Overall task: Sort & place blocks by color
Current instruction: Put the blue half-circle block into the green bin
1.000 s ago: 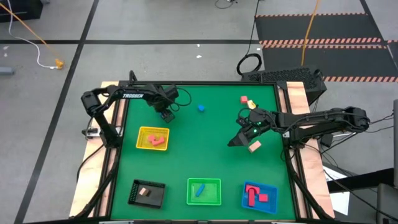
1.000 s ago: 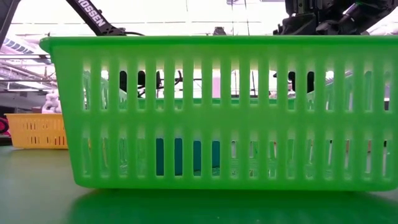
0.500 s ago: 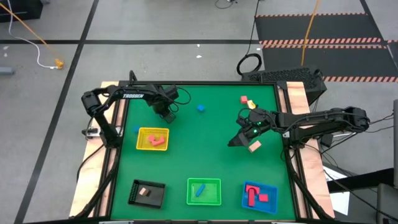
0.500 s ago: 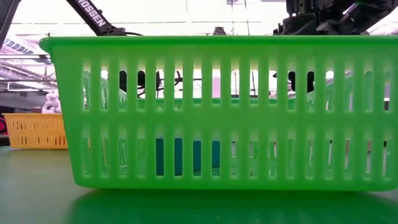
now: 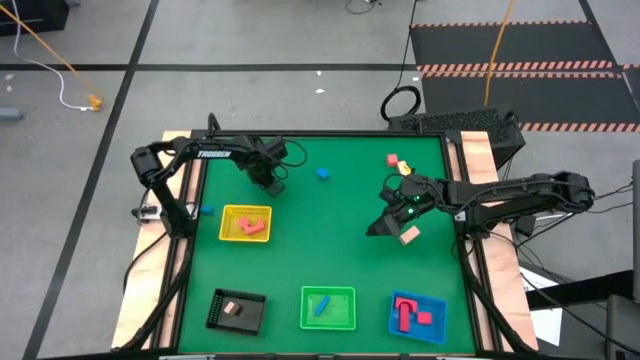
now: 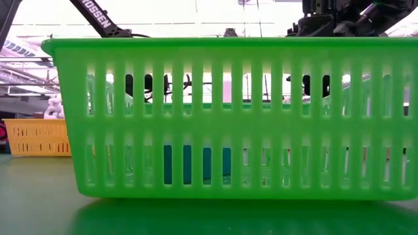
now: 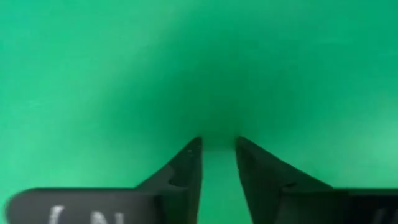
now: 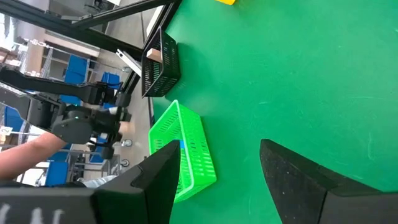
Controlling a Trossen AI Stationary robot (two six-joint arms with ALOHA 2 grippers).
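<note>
yellow tray (image 5: 230,228), black tray (image 5: 218,312), green tray (image 5: 344,296), blue tray (image 5: 440,305), green table (image 5: 330,235)

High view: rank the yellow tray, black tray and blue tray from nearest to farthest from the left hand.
From the left hand, near the table's far left:
1. Yellow tray, just in front of it.
2. Black tray, near-left corner.
3. Blue tray, near-right corner.

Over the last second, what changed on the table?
A small blue block skidded from under the left gripper to the table's left edge, beside the yellow tray. The left fingers narrowed and now hold nothing. The yellow tray and the pieces in it shifted slightly; the right gripper and everything else stayed put.
</note>
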